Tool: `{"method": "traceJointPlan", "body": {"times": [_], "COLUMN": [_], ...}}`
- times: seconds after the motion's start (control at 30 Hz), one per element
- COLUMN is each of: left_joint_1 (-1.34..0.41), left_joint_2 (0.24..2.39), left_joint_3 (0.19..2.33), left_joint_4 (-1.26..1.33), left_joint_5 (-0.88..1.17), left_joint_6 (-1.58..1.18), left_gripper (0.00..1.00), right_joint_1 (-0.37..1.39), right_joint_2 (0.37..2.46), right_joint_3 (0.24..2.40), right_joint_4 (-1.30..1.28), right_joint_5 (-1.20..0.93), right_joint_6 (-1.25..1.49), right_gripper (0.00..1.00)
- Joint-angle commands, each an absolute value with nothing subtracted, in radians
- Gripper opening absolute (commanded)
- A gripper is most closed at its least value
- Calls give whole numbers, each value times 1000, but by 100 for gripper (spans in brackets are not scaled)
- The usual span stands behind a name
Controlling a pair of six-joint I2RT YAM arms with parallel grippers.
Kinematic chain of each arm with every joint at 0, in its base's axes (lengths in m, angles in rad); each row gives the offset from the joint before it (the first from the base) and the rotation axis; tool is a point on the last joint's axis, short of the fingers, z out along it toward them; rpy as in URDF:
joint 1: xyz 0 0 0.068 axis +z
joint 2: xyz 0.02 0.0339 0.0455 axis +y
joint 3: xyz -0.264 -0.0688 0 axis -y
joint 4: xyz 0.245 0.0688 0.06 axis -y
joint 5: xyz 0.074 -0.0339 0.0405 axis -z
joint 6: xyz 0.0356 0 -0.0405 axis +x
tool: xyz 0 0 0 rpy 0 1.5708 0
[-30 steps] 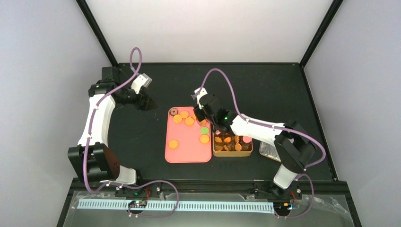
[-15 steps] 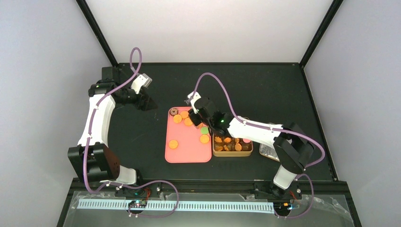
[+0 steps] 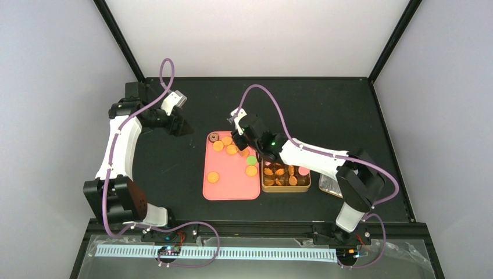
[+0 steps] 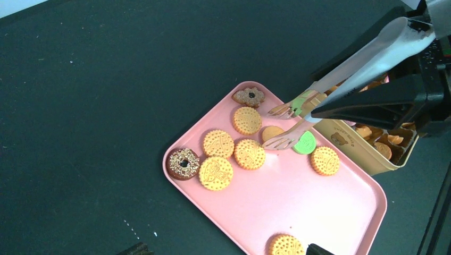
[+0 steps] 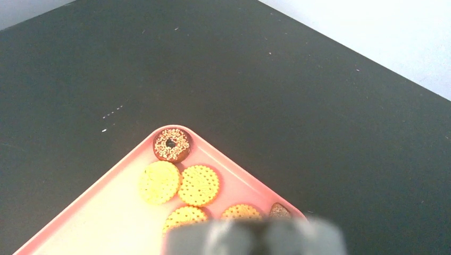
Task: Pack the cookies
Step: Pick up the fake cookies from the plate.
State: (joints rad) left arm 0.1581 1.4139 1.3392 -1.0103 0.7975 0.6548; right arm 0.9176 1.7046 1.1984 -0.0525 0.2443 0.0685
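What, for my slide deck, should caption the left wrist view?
Open tongs reach over cookies on the pink tray, beside the gold tin.

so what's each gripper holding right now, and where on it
Right gripper holds the metal tongs toward their handle end; left gripper is open, holding nothing.

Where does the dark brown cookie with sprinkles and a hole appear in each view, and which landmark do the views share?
Top external: the sprinkled brown cookie lies in the far left corner of the pink tray, just left of centre.
Left wrist: the cookie is left of centre, in the tray's leftmost corner.
Right wrist: the cookie is left of centre, in the tray's topmost corner.
Shared landmark: that rounded tray corner.
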Motion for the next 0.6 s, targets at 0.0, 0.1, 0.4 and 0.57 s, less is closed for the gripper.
{"method": "traceJointPlan", "body": {"times": [0.0,0.1,0.4,0.57], "left_joint_1": [168,168,168,167], "left_joint_2": [1408,1408,1410,1413], "left_joint_3": [1386,1387,1391,1391], "left_joint_4": [-1040,-1041,-1043,-1042], "left_joint_5": [816,817,816,829], "left_joint_6": [676,678,679,677], "left_gripper": [78,78,78,78], "right_joint_1": [910,910,910,910], "right_joint_2": [1729,1745,1705,1655], "right_joint_3": [1186,1170,1107,1058], "right_joint_4": [-5,1,11,9], "right_joint_5": [223,211,116,110], "right_joint_6": [73,81,142,155], "right_gripper": [41,41,40,40]}}
